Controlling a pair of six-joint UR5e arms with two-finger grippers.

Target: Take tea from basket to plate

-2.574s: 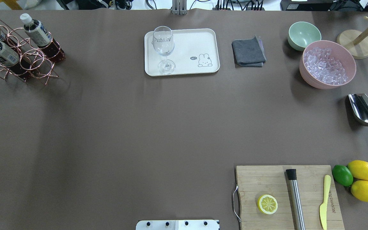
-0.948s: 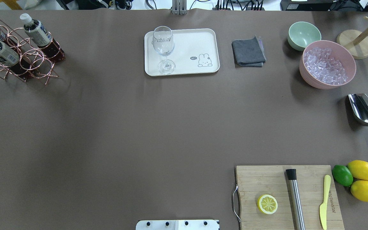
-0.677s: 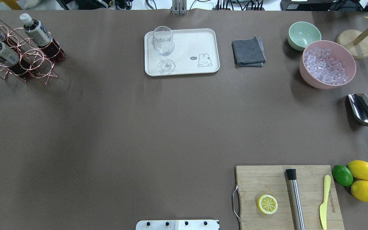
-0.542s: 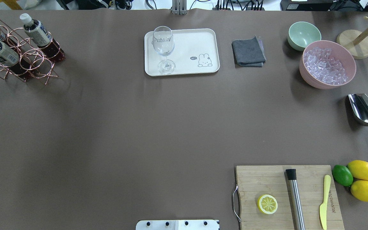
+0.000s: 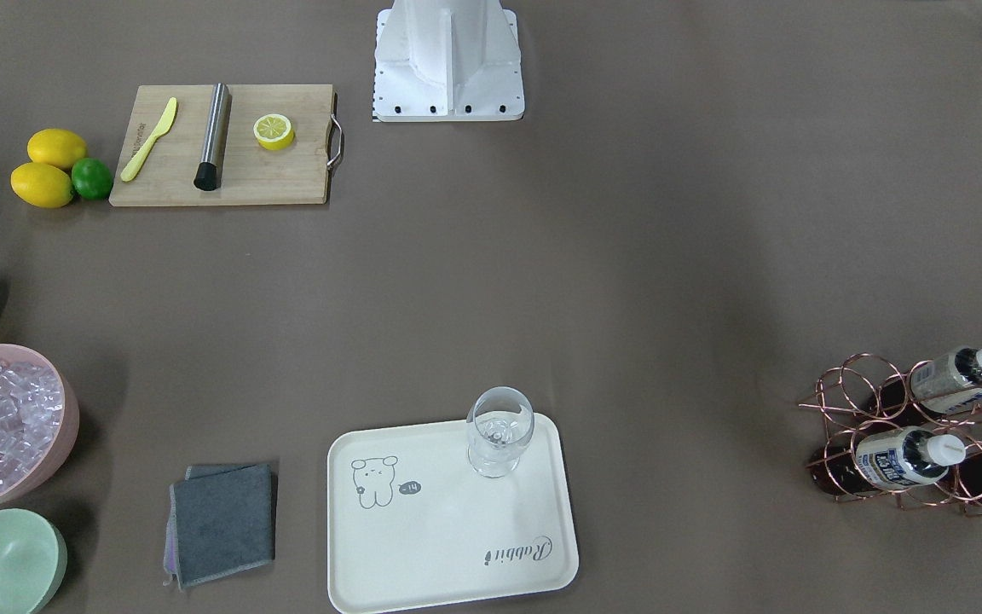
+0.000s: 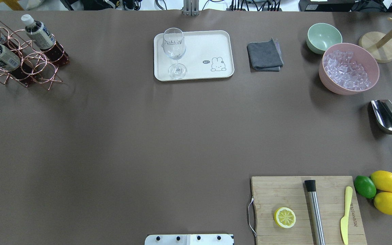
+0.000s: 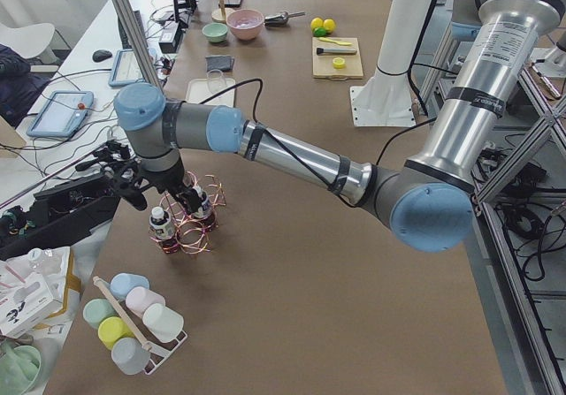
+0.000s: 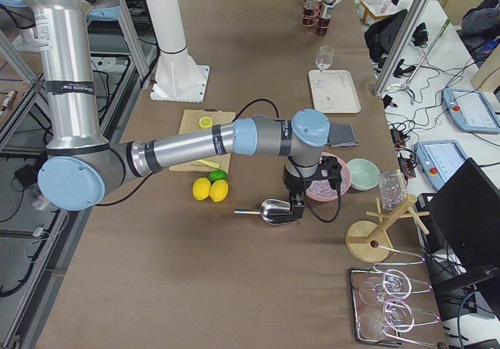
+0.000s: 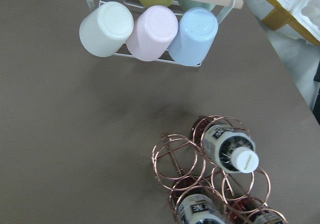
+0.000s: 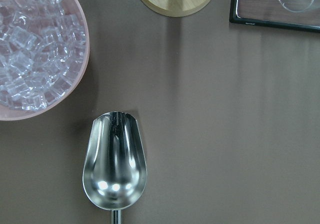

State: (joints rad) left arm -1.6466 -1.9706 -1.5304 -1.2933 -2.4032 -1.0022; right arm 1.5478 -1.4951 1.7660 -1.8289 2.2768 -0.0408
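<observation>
- The brown table point(image 6: 148, 136) carries everything, with the task's things along the upper edge of the overhead view.
- The left arm point(image 7: 292, 156) stretches across the middle of the exterior left view and bends its wrist down at centre left. This looks like a line-up for a pick from above.
- The right arm point(image 8: 187, 150) sits mid-frame in the exterior right view, well apart from the task.
- The plate point(image 6: 216, 41) lies at upper centre. A wine glass point(image 6: 174, 47) stands in its left part, so the right part is bare for a bottle.
- The basket point(image 6: 32, 64) stands at upper left, its wire rings holding the bottles upright.
- The tea point(image 9: 230, 146) rests in a ring at lower right of the left wrist view, cap pointing up where it can be reached. All three bottles remain in the basket, so no transfer has begun.
- The left gripper point(image 7: 184, 199) hangs well above the bottle caps. Its fingers are wide open and hold nothing.
- The right gripper point(image 8: 295, 207) hovers over a metal scoop point(image 10: 115, 169). Its fingers are wide open too.
</observation>
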